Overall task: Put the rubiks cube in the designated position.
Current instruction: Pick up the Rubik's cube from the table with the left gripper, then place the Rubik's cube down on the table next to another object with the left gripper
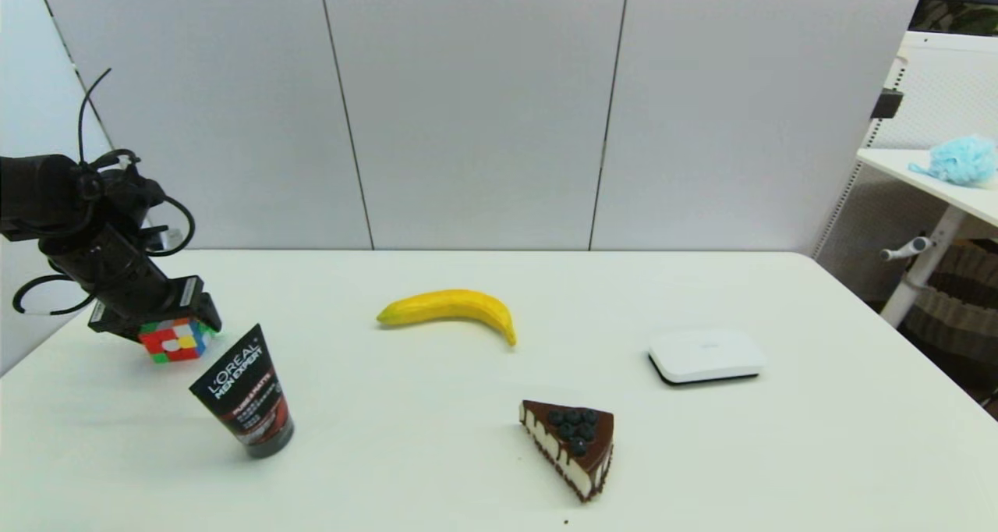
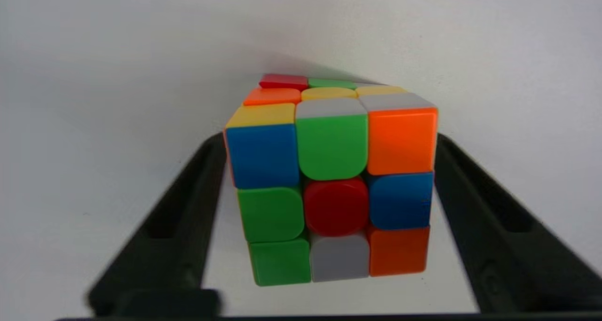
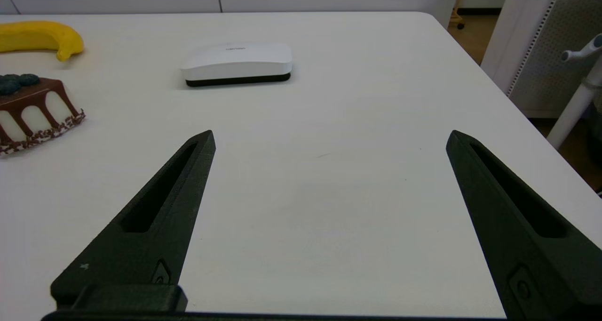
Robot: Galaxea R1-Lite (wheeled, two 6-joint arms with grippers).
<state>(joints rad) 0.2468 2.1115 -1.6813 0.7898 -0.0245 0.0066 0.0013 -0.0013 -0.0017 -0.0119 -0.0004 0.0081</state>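
The left gripper point(image 1: 178, 337) hung over the near-left part of the white table point(image 1: 468, 469), its two black fingers point(image 2: 188, 217) closed against opposite sides of the rubiks cube point(image 1: 175, 340), which still rested on the tabletop; in the left wrist view the cube point(image 2: 331, 189) filled the gap between the fingers, showing a face of blue, green, orange, red and white squares. Just beside the gripper, toward the robot and slightly to its right, a black L'Oreal tube point(image 1: 245, 395) stood cap-down and leaning, apart from the cube. Farther to the gripper's right lay a yellow banana point(image 1: 448, 310), and beyond it, well apart, a slice of chocolate cake point(image 1: 573, 446) topped with blueberries and a flat white box point(image 1: 706, 355) with a dark base. None of these held anything inside, and no container stood on the table. The right gripper point(image 3: 329, 142), out of the head view, hovered low over bare tabletop near the table's right side, its fingers spread wide and holding nothing, with the white box point(image 3: 237, 63), the cake point(image 3: 33, 109) and the banana point(image 3: 40, 36) ahead of it.
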